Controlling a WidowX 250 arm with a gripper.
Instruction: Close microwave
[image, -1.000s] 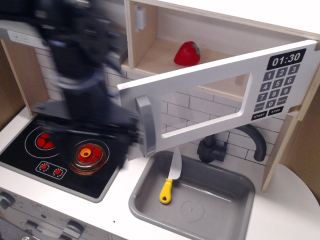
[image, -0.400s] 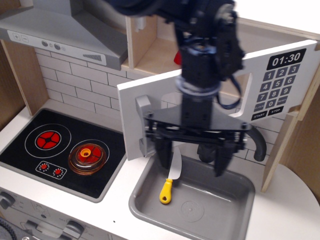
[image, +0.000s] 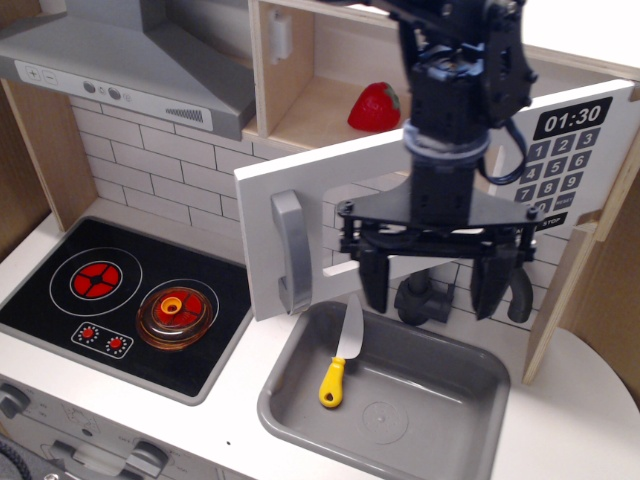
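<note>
The microwave (image: 330, 190) stands open: its wide white door swings out toward me, with a grey vertical handle (image: 289, 252) at its left end and a black keypad (image: 558, 170) showing 01:30 at its right. A red strawberry (image: 375, 106) lies inside the wooden cavity. My gripper (image: 431, 285) hangs in front of the door's window, fingers pointing down and spread wide, holding nothing. The arm hides the middle of the door.
A grey sink (image: 400, 395) below holds a yellow-handled knife (image: 341, 357). A black tap (image: 515, 285) stands behind it. A stove (image: 90, 300) with an orange pot (image: 178, 312) is at left, under a grey range hood (image: 130, 60).
The arm has swept from the left over the stove to the right, and now hangs in front of the door's window, slightly higher. The door has not moved.
</note>
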